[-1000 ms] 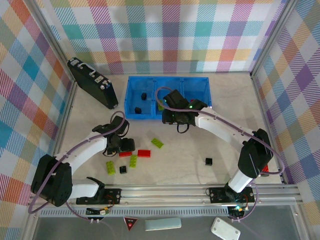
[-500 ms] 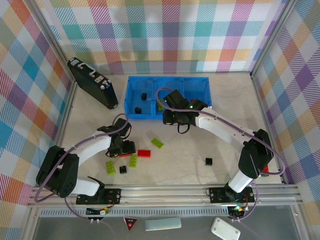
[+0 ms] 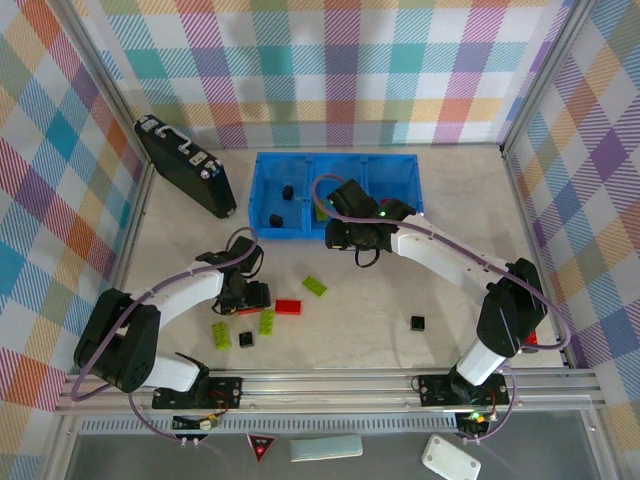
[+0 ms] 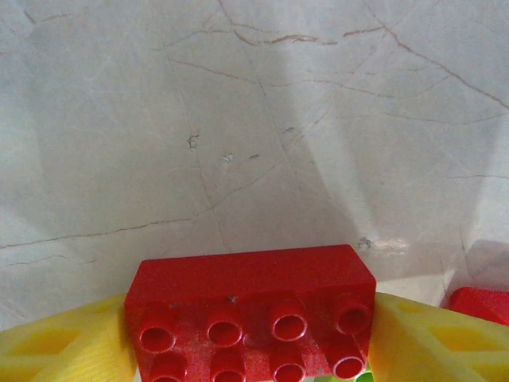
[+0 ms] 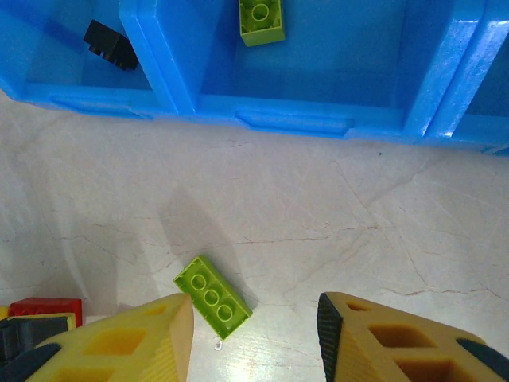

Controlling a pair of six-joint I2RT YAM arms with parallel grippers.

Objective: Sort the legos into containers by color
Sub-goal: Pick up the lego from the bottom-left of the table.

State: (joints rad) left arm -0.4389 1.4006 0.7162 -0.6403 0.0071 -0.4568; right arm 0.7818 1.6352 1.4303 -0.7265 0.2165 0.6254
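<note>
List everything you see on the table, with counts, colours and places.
Tray: one, blue, three compartments, far centre.
Black legos: four; two in left compartment, two on table.
Green legos: four, lime; one in middle compartment, three on table.
Red legos: four; one in right compartment, two on table, one in left gripper.
Case: one, black, far left.
Left gripper: yellow fingers, shut on red lego.
Right gripper: yellow fingers, open, above table by tray.

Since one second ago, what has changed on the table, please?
The left arm swung its shoulder and elbow a little to the right; the left gripper barely shifted, its fingers closed on a red rectangular plastic brick. The open right gripper near the bright blue plastic tray, and the loose lime-green, red and black bricks, stayed as they were.
</note>
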